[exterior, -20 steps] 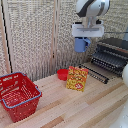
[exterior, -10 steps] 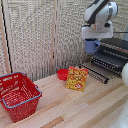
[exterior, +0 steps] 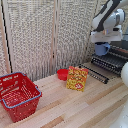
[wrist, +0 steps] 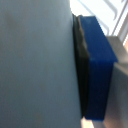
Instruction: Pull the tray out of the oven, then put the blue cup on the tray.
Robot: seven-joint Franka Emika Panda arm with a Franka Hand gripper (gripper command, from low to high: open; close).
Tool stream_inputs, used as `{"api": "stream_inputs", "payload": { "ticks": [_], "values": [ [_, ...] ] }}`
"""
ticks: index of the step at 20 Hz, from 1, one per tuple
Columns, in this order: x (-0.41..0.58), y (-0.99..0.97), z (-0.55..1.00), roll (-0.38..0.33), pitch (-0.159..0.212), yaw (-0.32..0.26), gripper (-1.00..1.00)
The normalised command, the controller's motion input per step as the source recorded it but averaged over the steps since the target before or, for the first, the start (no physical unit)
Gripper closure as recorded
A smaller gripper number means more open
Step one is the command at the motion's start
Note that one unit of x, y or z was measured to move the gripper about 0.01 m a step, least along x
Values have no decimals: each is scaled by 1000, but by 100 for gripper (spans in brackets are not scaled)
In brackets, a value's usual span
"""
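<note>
We see a light-blue cup (exterior: 102, 48), a tray (exterior: 111, 61) of dark and silver bars, a red plastic basket (exterior: 18, 95) with a blue rim, a small red bowl (exterior: 62, 74), a yellow-and-red box (exterior: 77, 78), and a pale wood-grained bench (exterior: 75, 107). The arm (exterior: 107, 21) is white.

The exterior view looks from in front of the wooden table (exterior: 75, 107), slightly above it, facing a slatted screen (exterior: 45, 35) behind, and takes in the whole workspace with the arm (exterior: 107, 22) at its right. The wrist view sits pressed close against the cup (wrist: 35, 65), which both views share.
</note>
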Motion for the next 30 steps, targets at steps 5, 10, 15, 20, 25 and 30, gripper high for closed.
{"api": "stream_inputs", "payload": {
  "ticks": [5, 10, 15, 20, 25, 30],
  "values": [
    [5, -46, -48, -31, 12, -51, 100],
    [63, -282, 6, -23, 0, -71, 100],
    [193, -696, 0, -6, 0, -109, 100],
    [27, 10, -2, -1, 0, -18, -100],
    [0, 23, 203, -3, 7, -46, -100],
    [-12, -5, 522, -17, 71, -73, -100]
  ]
}}
